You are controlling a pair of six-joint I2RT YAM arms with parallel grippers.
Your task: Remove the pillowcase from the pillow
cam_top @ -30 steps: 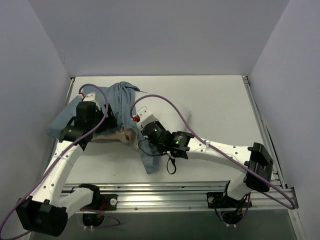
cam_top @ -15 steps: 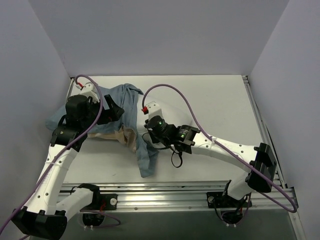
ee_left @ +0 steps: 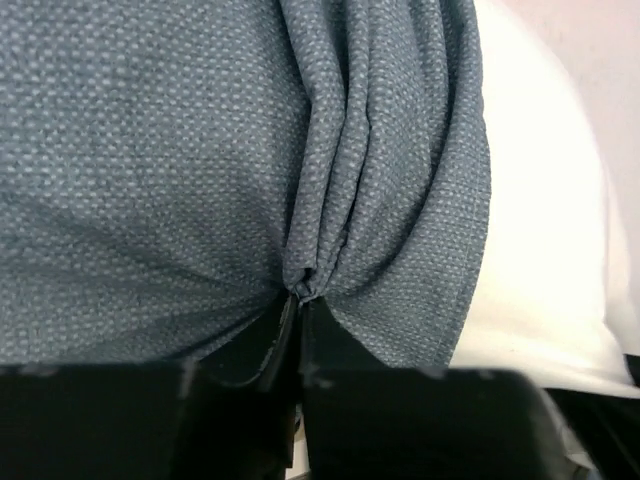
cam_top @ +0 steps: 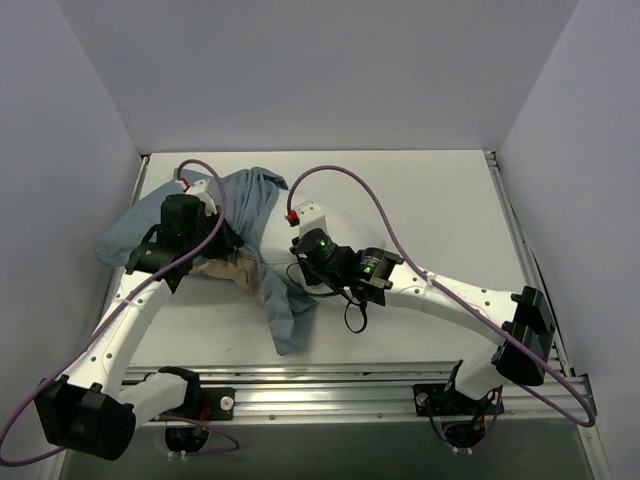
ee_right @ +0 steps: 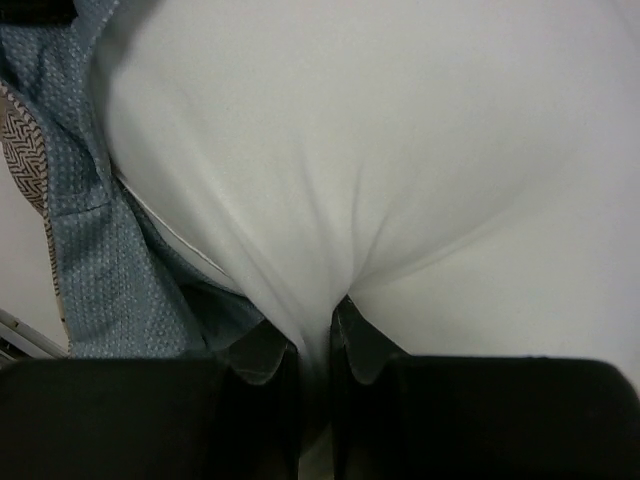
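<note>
The blue pillowcase (cam_top: 250, 200) lies bunched over the left end of the white pillow (cam_top: 345, 225) at the table's back left, with one tail hanging toward the front (cam_top: 288, 320). A tan patch of it (cam_top: 240, 272) shows beside the left arm. My left gripper (cam_top: 222, 238) is shut on a pinched fold of the pillowcase (ee_left: 300, 292); the grey-blue cloth (ee_left: 180, 160) fills the left wrist view, with the pillow (ee_left: 545, 230) at the right. My right gripper (cam_top: 300, 262) is shut on a gathered fold of the pillow (ee_right: 315, 320), with the pillowcase (ee_right: 90, 280) at the left.
White walls close in the table (cam_top: 440, 200) on the left, back and right. A metal rail (cam_top: 330, 385) runs along the near edge by the arm bases. Purple cables loop over both arms.
The left gripper, wide open a moment ago, moved right onto the pillowcase and closed on a fold. The right arm shifted slightly right early on while keeping hold of the pillow, and the cloth tail swung forward.
</note>
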